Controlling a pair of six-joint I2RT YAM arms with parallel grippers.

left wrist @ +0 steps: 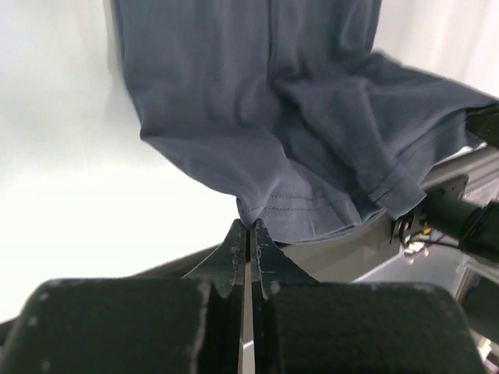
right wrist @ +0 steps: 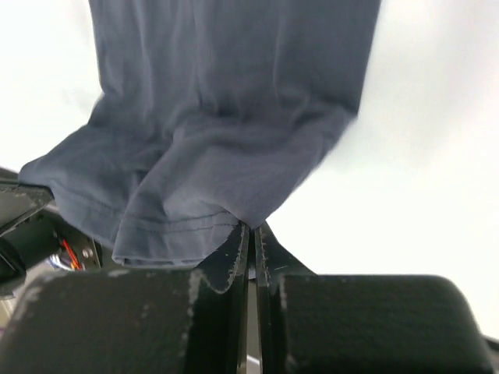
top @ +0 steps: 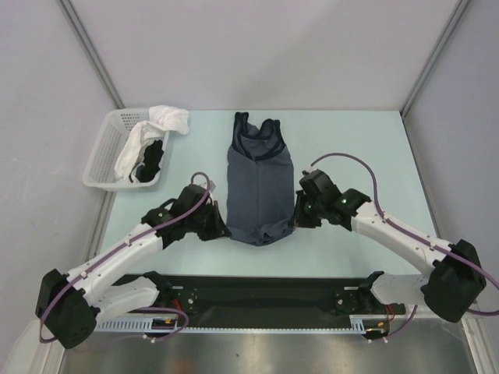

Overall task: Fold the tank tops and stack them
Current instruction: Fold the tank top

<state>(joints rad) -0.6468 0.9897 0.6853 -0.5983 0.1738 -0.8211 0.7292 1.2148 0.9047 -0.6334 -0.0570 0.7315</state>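
Nearest in the overhead view, my left gripper (top: 214,227) and right gripper (top: 298,216) flank the near hem of the dark slate-blue cloth tank top (top: 257,183). It lies on the pale table (top: 351,140), long axis running straight away from me, straps at the far end, so each arm is nearest its own hem corner. Far left, the white plastic lattice basket (top: 100,160) holds the plain black cloth top (top: 152,161) and a crumpled white cloth (top: 168,118) spilling over its rim. From my left wrist, the jaws are pressed together on the hem's left corner. From my right wrist, the same pinch holds the right corner.
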